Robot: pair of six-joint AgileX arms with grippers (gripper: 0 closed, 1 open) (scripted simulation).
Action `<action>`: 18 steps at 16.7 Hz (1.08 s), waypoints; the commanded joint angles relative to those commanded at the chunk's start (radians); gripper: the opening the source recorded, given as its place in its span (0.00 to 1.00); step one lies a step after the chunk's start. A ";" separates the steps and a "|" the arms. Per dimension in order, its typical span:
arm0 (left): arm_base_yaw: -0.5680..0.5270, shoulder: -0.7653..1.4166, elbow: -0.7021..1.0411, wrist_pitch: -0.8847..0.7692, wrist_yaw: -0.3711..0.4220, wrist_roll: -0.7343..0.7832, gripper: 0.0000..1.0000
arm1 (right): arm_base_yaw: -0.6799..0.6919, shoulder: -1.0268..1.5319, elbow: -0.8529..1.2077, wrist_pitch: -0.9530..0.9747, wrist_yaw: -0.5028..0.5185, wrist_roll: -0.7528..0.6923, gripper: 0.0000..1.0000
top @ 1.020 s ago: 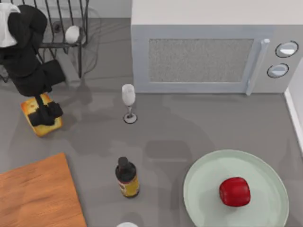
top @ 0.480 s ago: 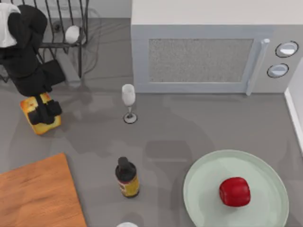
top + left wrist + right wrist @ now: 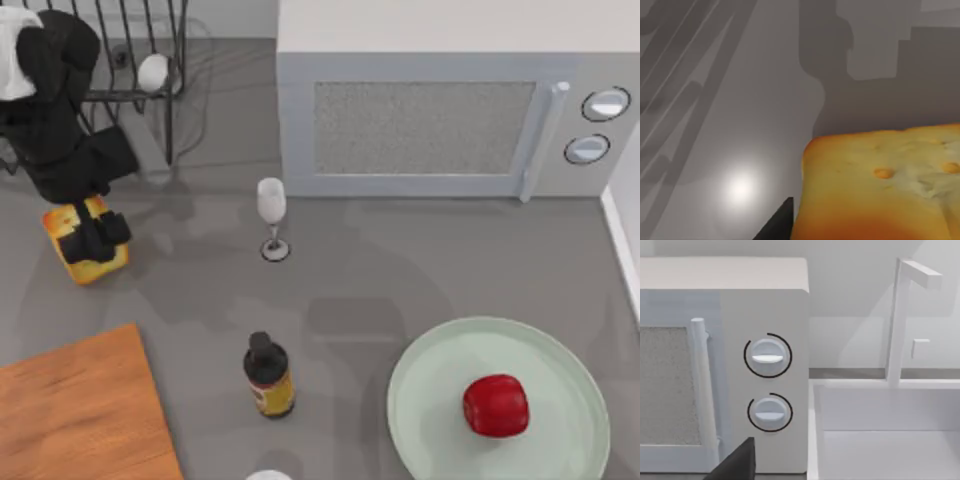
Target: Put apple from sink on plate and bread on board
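The golden bread [image 3: 102, 270] sits at the table's left, below the dish rack. My left gripper [image 3: 92, 238] is shut on it from above. In the left wrist view the bread [image 3: 880, 190] looms close, with a dark fingertip [image 3: 777, 225] against its side. The red apple [image 3: 496, 406] rests on the pale green plate [image 3: 430, 440] at the front right. The wooden board [image 3: 75, 415] lies at the front left, with nothing on it. A dark part of my right gripper [image 3: 737, 462] faces the microwave and the white sink [image 3: 880, 435].
A microwave [image 3: 430, 120] fills the back of the table. A wine glass [image 3: 271, 215] stands in front of it and a dark bottle [image 3: 268, 378] stands between board and plate. A wire dish rack [image 3: 150, 60] is at the back left.
The left gripper and the bread shifted slightly toward the back left a second ago and have stayed still since. The apple and plate are unchanged.
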 joint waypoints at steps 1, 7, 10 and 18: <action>0.000 0.000 0.003 -0.003 0.000 0.001 0.00 | 0.000 0.000 0.000 0.000 0.000 0.000 1.00; 0.000 -0.036 0.171 -0.217 0.000 -0.001 0.00 | 0.000 0.000 0.000 0.000 0.000 0.000 1.00; -0.003 -0.061 0.268 -0.338 -0.001 -0.001 0.00 | 0.000 0.000 0.000 0.000 0.000 0.000 1.00; -0.003 -0.064 0.275 -0.377 0.006 -0.023 0.00 | 0.000 0.000 0.000 0.000 0.000 0.000 1.00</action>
